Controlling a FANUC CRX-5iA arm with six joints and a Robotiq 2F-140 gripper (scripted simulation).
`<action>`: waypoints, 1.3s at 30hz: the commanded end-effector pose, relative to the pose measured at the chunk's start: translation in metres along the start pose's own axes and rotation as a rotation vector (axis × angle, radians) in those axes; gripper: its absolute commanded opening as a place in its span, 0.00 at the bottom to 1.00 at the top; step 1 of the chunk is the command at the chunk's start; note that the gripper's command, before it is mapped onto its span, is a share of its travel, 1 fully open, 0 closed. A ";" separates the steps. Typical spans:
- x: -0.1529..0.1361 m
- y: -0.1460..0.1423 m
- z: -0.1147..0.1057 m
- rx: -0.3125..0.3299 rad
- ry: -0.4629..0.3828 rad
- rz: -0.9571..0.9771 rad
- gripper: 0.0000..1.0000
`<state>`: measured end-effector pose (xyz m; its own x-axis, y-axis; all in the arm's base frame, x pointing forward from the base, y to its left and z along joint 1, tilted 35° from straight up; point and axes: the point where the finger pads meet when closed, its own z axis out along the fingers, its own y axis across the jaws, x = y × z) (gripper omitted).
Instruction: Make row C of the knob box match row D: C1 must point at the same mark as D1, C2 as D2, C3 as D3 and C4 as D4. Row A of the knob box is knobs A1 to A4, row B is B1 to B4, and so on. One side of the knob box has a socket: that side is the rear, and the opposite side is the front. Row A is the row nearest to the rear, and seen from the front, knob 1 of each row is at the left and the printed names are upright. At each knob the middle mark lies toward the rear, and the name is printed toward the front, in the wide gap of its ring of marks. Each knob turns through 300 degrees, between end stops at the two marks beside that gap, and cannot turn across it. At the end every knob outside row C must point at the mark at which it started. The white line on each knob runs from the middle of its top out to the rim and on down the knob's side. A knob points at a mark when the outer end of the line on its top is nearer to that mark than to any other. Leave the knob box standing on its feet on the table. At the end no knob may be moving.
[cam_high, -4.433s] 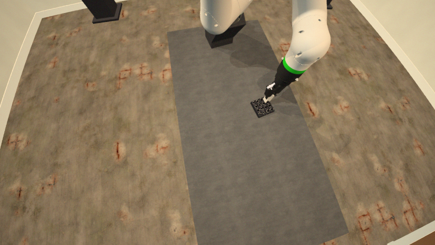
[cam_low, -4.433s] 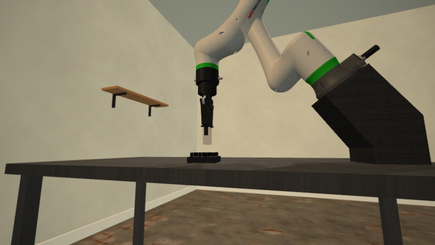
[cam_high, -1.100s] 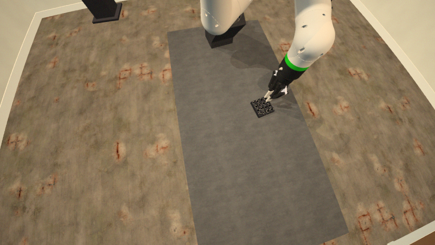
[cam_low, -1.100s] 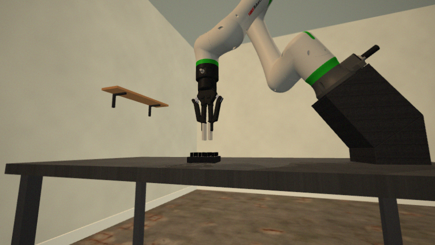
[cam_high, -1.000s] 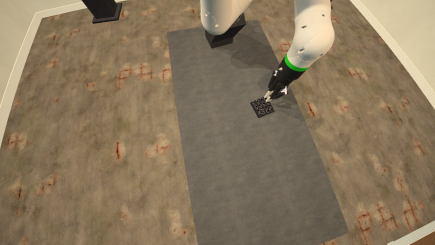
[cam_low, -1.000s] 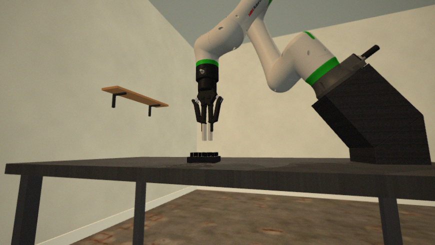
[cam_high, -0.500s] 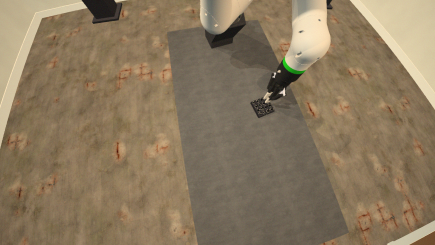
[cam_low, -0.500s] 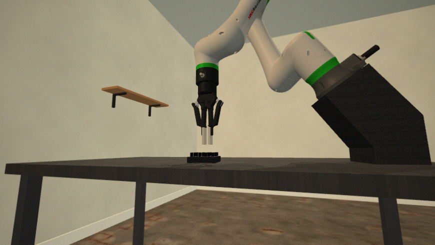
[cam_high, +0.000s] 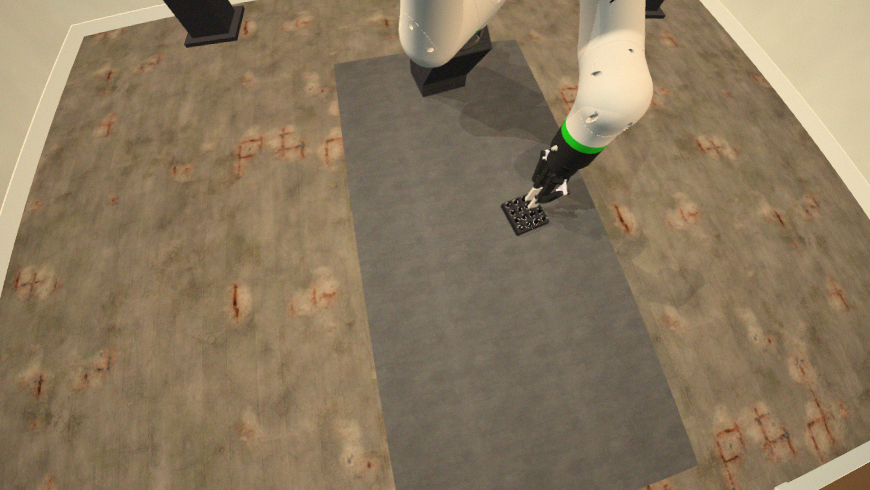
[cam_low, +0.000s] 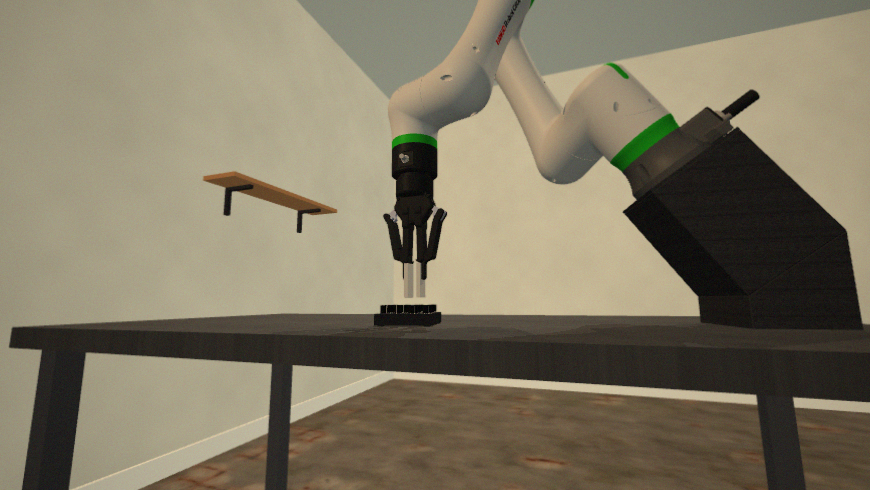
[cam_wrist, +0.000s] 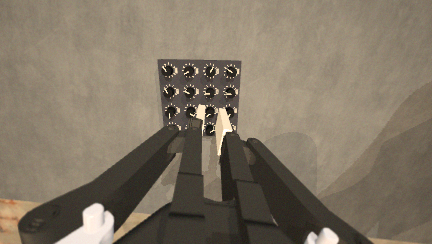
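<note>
The knob box (cam_high: 521, 216) is a small black square box with four rows of black knobs with white lines. It stands flat on the dark table and also shows in the side view (cam_low: 407, 314) and the wrist view (cam_wrist: 200, 95). My gripper (cam_low: 413, 289) points straight down and hovers just above the box, apart from it. In the wrist view my fingertips stand a narrow gap apart, with nothing between them. They frame a knob (cam_wrist: 210, 129) in the third column of the nearest rows. The printed names are too small to read.
The arm's black pedestal (cam_low: 748, 243) stands on the table to the right of the box. A wooden shelf (cam_low: 267, 191) hangs on the wall at the left, well away.
</note>
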<state>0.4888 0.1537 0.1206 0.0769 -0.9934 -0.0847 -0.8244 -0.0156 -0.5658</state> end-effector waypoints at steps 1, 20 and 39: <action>0.000 0.000 0.002 0.000 0.000 0.000 0.12; 0.000 0.000 0.008 0.000 0.000 0.000 0.12; 0.000 0.000 0.008 0.000 0.000 0.000 0.12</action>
<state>0.4932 0.1549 0.1137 0.0768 -0.9934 -0.0847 -0.8243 -0.0155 -0.5659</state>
